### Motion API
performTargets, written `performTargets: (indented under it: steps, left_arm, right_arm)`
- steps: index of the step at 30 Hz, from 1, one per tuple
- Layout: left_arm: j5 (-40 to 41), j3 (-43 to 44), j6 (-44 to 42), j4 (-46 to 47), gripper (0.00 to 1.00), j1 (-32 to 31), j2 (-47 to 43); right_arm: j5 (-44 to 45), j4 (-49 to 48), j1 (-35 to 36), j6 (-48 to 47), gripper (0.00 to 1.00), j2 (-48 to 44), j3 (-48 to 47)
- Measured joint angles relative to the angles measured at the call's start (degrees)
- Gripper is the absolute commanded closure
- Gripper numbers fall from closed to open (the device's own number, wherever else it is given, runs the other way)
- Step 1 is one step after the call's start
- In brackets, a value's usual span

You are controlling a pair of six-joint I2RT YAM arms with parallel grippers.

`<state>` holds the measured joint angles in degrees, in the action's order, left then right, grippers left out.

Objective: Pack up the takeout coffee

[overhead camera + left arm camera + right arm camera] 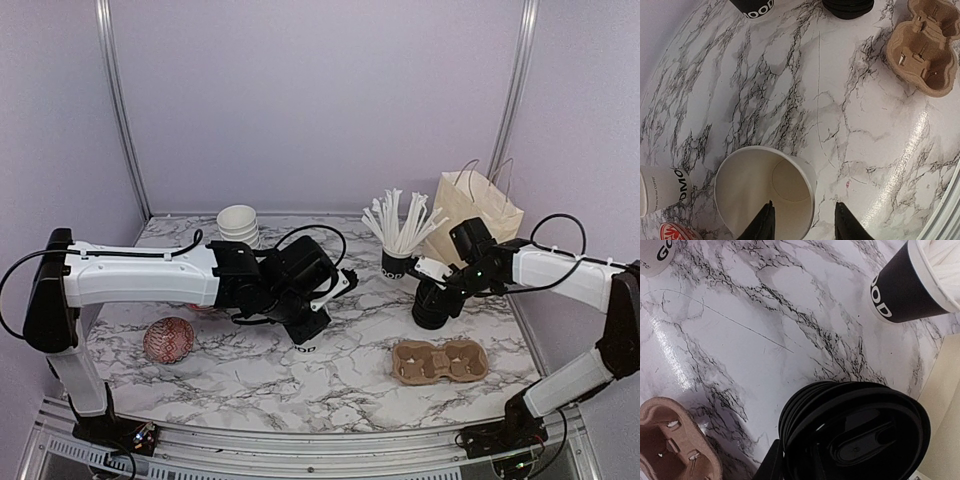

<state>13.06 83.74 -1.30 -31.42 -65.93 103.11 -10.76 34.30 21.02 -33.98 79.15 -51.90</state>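
Left pincer [308, 333] hangs low at the centre of the top view, over the grey-veined white marble table [250, 385], hiding most of what it works on. Right pincer [440, 290] rests on the stack of round black plastic lids [430, 318], right of centre. Below that lies the brown moulded-pulp two-cup carrier [440, 362], with no cup in it. The tan paper bag [482, 212] stands at upper right.

Over to the left wrist view: the jaws are spread. One is inside the lidless white paper cup [760, 190] at bottom centre and the other is outside, with the cup wall between them and not visibly clamped. At lower left, a nested stack of white paper cups with black lettering [662, 190] stands some way behind it. Its top is out of frame.

Right wrist view: lids fill the lower right, the top one tilted. One finger [771, 460] shows at the bottom edge and the other is hidden, so I cannot tell whether it is pinching.

My read: this is the lidding step, with nothing packed yet. The next move calls for lifting a single lid clean off the stack, squaring it over the steadied cup and pressing down evenly.
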Motion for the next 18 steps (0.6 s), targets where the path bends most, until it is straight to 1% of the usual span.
performTargets:
  steps: [4,8,18]
  left_arm:
    - [0.07,-0.02,0.00,0.00,0.58,0.00,0.00]
    - [0.09,-0.02,-0.07,-0.02,0.54,0.00,-0.02]
    - [0.50,-0.02,-0.26,-0.04,0.46,0.00,-1.18]
  right_arm:
    - [0.00,0.00,0.09,0.22,0.89,0.02,0.00]
    - [0.04,0.09,0.11,0.55,0.96,-0.09,0.00]
    - [-0.28,2.51,0.11,0.92,0.99,-2.32,-0.83]
